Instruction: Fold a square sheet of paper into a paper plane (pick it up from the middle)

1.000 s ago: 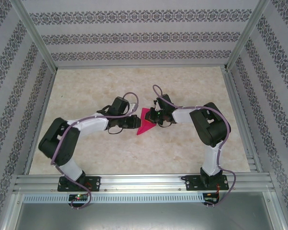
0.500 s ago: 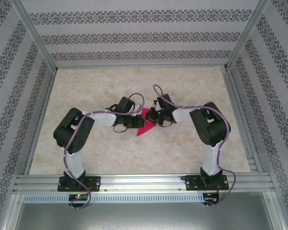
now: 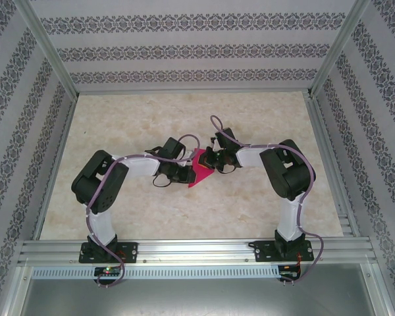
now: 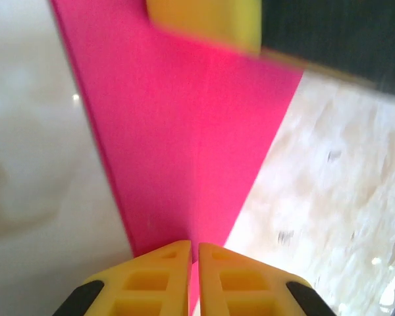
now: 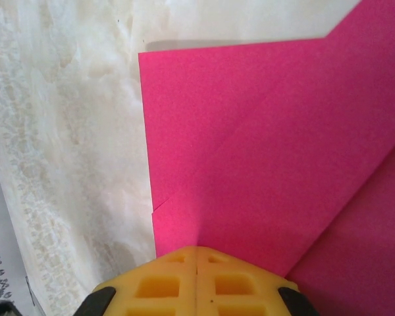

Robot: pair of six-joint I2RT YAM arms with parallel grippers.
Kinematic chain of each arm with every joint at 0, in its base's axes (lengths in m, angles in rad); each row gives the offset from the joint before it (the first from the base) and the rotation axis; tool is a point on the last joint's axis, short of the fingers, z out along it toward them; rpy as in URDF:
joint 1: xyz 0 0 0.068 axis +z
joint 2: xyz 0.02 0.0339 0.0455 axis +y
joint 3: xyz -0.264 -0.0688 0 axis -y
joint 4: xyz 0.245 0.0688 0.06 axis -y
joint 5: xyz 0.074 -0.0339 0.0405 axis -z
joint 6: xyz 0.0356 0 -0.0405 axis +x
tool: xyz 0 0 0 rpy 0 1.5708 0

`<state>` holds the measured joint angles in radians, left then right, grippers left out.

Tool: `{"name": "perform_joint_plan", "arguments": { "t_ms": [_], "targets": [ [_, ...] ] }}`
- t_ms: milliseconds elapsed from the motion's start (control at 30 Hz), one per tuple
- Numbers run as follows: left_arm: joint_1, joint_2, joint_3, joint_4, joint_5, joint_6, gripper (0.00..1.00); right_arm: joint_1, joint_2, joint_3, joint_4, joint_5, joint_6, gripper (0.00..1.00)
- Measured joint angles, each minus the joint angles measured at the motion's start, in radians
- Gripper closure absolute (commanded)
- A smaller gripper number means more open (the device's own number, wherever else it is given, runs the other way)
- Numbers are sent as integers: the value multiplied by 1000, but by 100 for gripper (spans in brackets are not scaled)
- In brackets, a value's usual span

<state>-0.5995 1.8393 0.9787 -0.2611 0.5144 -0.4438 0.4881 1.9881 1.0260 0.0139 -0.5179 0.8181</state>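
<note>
The magenta-pink sheet of paper (image 3: pixel 199 172) lies on the table, folded into a pointed wedge, between the two grippers. My left gripper (image 3: pixel 186 173) is at its left side. In the left wrist view the yellow fingertips (image 4: pixel 174 263) stand almost together, and the paper (image 4: pixel 197 131) runs into the thin gap between them. My right gripper (image 3: pixel 209 162) is at the paper's upper right. Its tips (image 5: pixel 197 253) are shut tight at the edge of the folded layers (image 5: pixel 270 145), where a diagonal crease shows. A right finger (image 4: pixel 204 20) shows over the paper's far end.
The beige marble-look table (image 3: pixel 263 210) is bare around the paper. An aluminium frame rail (image 3: pixel 197 250) runs along the near edge, and patterned walls enclose the other sides. Both arms' elbows rise at the table's left and right.
My left arm has drawn its elbow in and up, and its gripper has come down at the paper's left side. Less pink shows now. The right arm has stayed still.
</note>
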Motion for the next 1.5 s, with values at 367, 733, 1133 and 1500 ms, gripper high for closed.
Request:
{"name": "perform_joint_plan", "arguments": {
  "t_ms": [367,733,1133,1500],
  "targets": [
    [-32,-110,-76,-151,-6,40,89,0,7,12,-6,-5,0,99],
    [-28,-262,-54,-49,-91,24,86,0,11,13,-6,-6,0,99],
    [-16,40,60,116,-87,-11,95,0,18,21,-9,-9,0,99],
    [-16,28,-20,204,-94,-9,96,0,24,37,-30,-12,-2,99]
  ]
}}
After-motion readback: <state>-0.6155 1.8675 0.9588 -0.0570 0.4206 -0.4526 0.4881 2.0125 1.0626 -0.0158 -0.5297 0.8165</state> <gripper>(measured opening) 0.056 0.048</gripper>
